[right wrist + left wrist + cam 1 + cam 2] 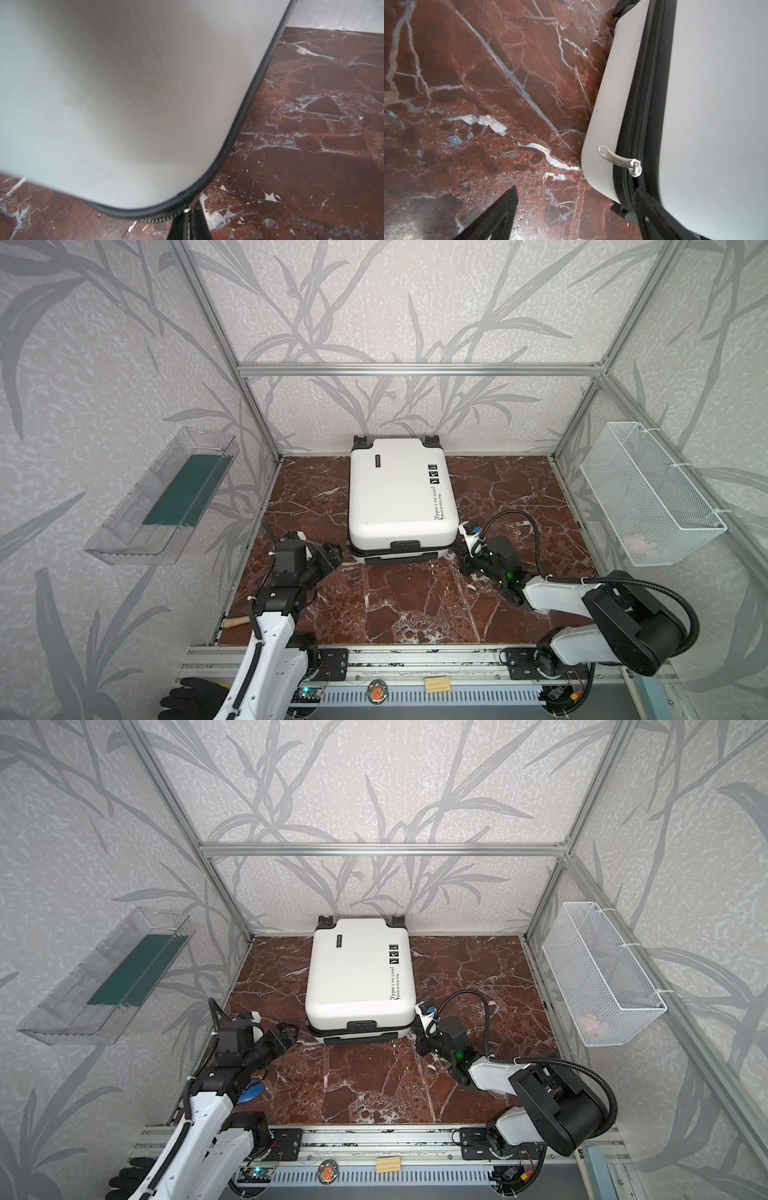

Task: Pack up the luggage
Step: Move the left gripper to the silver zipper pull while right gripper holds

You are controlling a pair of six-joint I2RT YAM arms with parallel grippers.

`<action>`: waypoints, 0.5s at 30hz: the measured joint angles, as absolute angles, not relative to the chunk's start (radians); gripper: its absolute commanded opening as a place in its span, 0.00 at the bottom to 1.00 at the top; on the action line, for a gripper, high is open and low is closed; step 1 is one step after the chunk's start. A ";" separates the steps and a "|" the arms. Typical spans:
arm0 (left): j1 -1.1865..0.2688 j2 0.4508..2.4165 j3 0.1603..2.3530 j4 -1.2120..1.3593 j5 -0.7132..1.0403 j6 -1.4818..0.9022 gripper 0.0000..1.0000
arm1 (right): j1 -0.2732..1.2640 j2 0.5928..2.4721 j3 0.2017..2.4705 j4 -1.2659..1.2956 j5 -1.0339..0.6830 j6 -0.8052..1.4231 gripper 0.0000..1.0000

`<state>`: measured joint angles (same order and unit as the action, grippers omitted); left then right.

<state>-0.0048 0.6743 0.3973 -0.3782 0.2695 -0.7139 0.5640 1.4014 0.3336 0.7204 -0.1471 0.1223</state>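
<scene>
The red-brown marble tabletop (395, 605) bears the white luggage (399, 493) — lying flat, near its far edge.

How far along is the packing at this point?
Done: the luggage lies flat, lid down. In hand: the right gripper is shut on a zipper pull at its near corner, open teeth beside it. Remaining: zipping the gaping front seam; the left gripper is open beside the other pull, untouched.
</scene>
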 measured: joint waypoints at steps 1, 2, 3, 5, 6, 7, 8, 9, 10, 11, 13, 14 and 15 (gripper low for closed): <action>-0.028 0.668 0.380 -0.376 0.259 -0.720 0.88 | 0.564 1.401 0.338 0.714 -0.145 0.123 0.00; -0.049 0.661 0.366 -0.375 0.242 -0.726 0.88 | 0.564 1.402 0.344 0.708 -0.140 0.125 0.00; -0.076 0.654 0.351 -0.375 0.225 -0.732 0.87 | 0.564 1.403 0.348 0.702 -0.137 0.126 0.00; -0.115 0.641 0.334 -0.376 0.191 -0.738 0.86 | 0.564 1.404 0.353 0.695 -0.128 0.129 0.00; -0.133 0.636 0.329 -0.375 0.174 -0.738 0.84 | 0.564 1.405 0.357 0.690 -0.123 0.131 0.00; -0.150 0.632 0.325 -0.373 0.154 -0.738 0.82 | 0.564 1.406 0.361 0.684 -0.119 0.131 0.00; -0.162 0.631 0.323 -0.372 0.134 -0.738 0.81 | 0.565 1.407 0.364 0.681 -0.114 0.132 0.00; -0.178 0.631 0.321 -0.367 0.111 -0.738 0.81 | 0.565 1.409 0.368 0.676 -0.110 0.134 0.00; -0.193 0.633 0.319 -0.362 0.087 -0.737 0.81 | 0.565 1.412 0.376 0.668 -0.105 0.134 0.00; -0.207 0.637 0.317 -0.358 0.065 -0.737 0.81 | 0.565 1.415 0.383 0.661 -0.099 0.135 0.00; -0.239 0.652 0.314 -0.342 0.025 -0.737 0.81 | 0.565 1.427 0.398 0.651 -0.085 0.139 0.00; -0.251 0.661 0.314 -0.336 0.011 -0.736 0.81 | 0.565 1.430 0.403 0.649 -0.079 0.141 0.00; -0.262 0.675 0.314 -0.328 -0.003 -0.736 0.81 | 0.565 1.436 0.410 0.646 -0.068 0.144 0.00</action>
<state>-0.2615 0.6746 0.3138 -0.3279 -0.0032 -0.7361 0.5652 1.4361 0.4103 0.6460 -0.0685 0.1444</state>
